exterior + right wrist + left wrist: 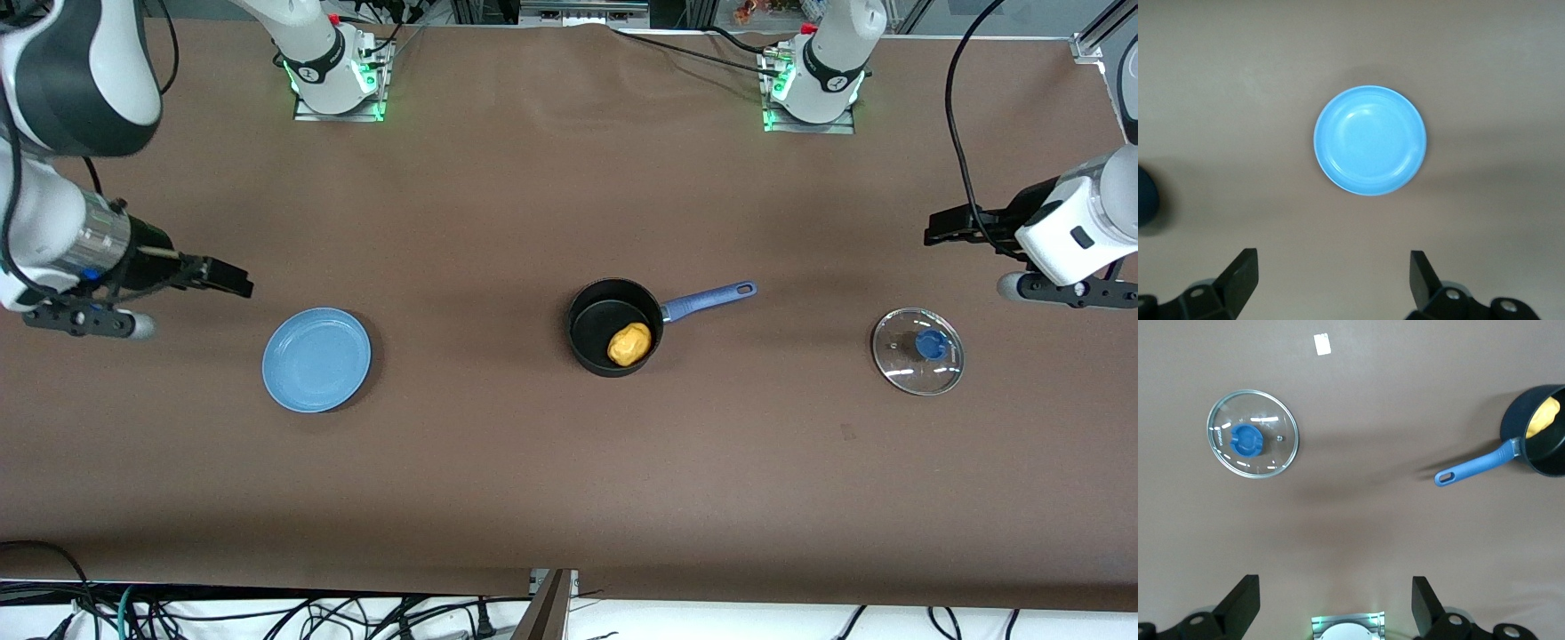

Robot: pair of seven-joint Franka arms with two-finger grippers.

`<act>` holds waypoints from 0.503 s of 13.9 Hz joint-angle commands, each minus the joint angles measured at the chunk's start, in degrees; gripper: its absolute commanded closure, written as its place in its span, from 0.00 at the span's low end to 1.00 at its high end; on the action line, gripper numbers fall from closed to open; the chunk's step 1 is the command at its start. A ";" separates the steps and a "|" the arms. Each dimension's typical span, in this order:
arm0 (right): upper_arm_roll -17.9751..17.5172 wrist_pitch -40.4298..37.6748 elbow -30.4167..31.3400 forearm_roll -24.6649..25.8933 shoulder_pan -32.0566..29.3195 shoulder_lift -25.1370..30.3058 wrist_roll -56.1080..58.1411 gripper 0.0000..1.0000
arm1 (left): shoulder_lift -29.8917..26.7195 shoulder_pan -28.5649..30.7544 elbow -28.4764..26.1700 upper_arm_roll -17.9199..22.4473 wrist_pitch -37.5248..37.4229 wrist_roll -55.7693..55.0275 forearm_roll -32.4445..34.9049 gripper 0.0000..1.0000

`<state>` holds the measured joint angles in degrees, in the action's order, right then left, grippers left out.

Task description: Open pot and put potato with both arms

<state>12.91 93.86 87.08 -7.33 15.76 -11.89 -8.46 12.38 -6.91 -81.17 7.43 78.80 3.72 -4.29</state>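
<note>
The black pot point(615, 327) with its blue handle stands open mid-table, and the yellow-orange potato point(629, 344) lies inside it. Pot point(1538, 433) and potato point(1543, 417) also show in the left wrist view. The glass lid point(917, 350) with a blue knob lies flat on the table toward the left arm's end; it shows in the left wrist view point(1253, 442) too. My left gripper point(942, 227) is open and empty, up in the air beside the lid. My right gripper point(233, 280) is open and empty, up in the air beside the plate.
A flat light-blue plate point(316, 359) lies toward the right arm's end of the table and shows in the right wrist view point(1370, 140). A brown cloth point(498, 462) covers the table. Cables hang below its front edge.
</note>
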 commanded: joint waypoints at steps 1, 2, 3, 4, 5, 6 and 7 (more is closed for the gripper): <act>0.71 -2.71 2.57 1.62 0.15 4.85 3.97 0.00 | 0.37 0.76 2.06 -2.40 0.39 0.94 4.27 0.00; 0.63 -4.03 2.57 1.88 -0.02 5.82 4.06 0.00 | 0.19 1.19 2.15 -4.42 0.21 0.86 6.72 0.00; 0.62 -4.65 2.65 2.58 -0.03 6.52 4.07 0.00 | 0.11 1.20 2.15 -5.05 0.21 0.51 7.79 0.00; 0.62 -4.91 2.57 3.02 -0.03 7.05 4.07 0.00 | 0.19 1.29 2.15 -5.05 0.30 0.50 7.72 0.00; 0.62 -5.09 2.57 3.02 -0.20 7.32 4.33 0.00 | 0.54 1.81 2.24 -4.79 0.39 0.68 7.19 0.00; 0.62 -5.62 2.48 3.02 -0.29 7.32 4.50 0.00 | 1.15 3.21 2.41 -4.70 0.39 1.03 5.62 0.00; 0.89 -5.71 2.30 3.02 -0.20 7.32 4.68 0.00 | 1.42 3.83 2.42 -4.79 0.39 1.03 5.26 0.00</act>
<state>13.71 88.39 87.71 -5.08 15.74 -6.06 -5.29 12.59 -5.57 -80.11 3.18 79.23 3.75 1.82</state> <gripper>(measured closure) 0.000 0.000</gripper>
